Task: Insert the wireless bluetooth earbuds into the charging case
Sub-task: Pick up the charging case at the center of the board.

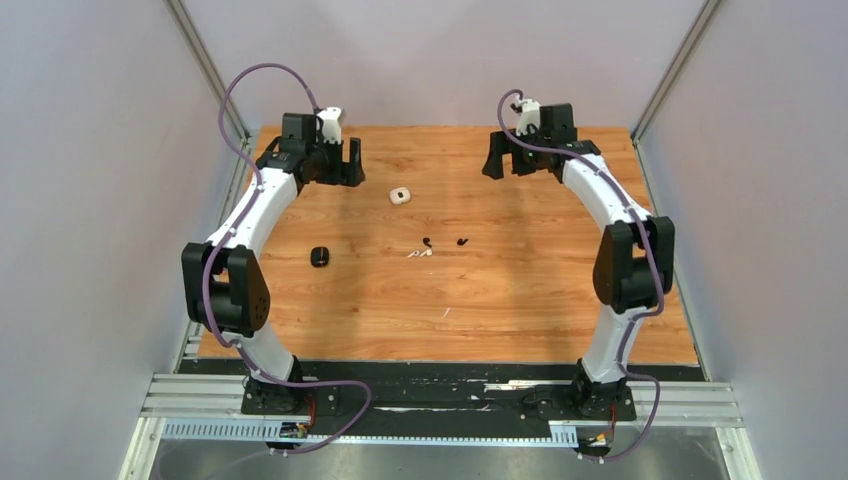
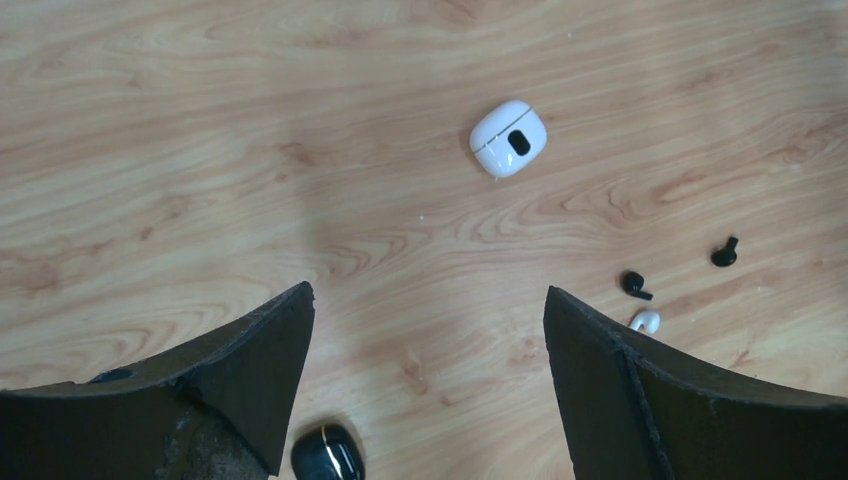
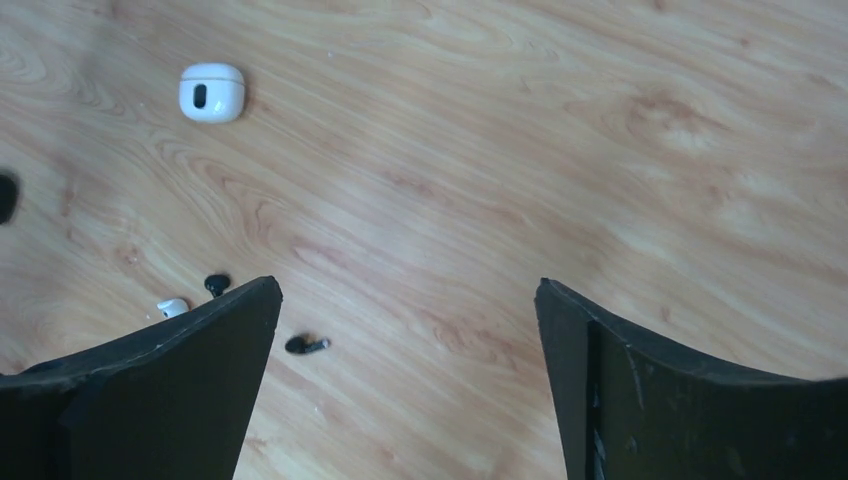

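Dark fingers (image 2: 250, 380) frame the lower corners of both wrist views, spread wide. The left gripper (image 2: 428, 292) and the right gripper (image 3: 408, 285) are both fully open and hold nothing. In the overhead view each arm arches up from its base and hangs over the far part of the table (image 1: 560, 300), one to either side. That posture seems meant to give both wrist cameras a clear look down at the work before any reach begins. The task's pieces lie scattered between the arms, none touching another. The white case (image 1: 401, 196) sits nearer the left gripper, lying flat, and appears shut, with a seam running round it. The black case (image 1: 319, 256) lies closer to the bases, on the left arm's side, and also looks closed. Two black earbuds (image 1: 428, 241) rest near the middle of the table, slightly apart. Just beside them, toward the bases, lies a white earbud (image 1: 420, 254). A second white one lies beside it. A white speck (image 1: 446, 313) lies nearer the bases, too small to identify. No earbud is in a case, so the task looks unstarted. With both lids apparently down, one probably has to be opened first. The buds are far smaller than a finger, so they could easily skid away or slip out of a pinch.
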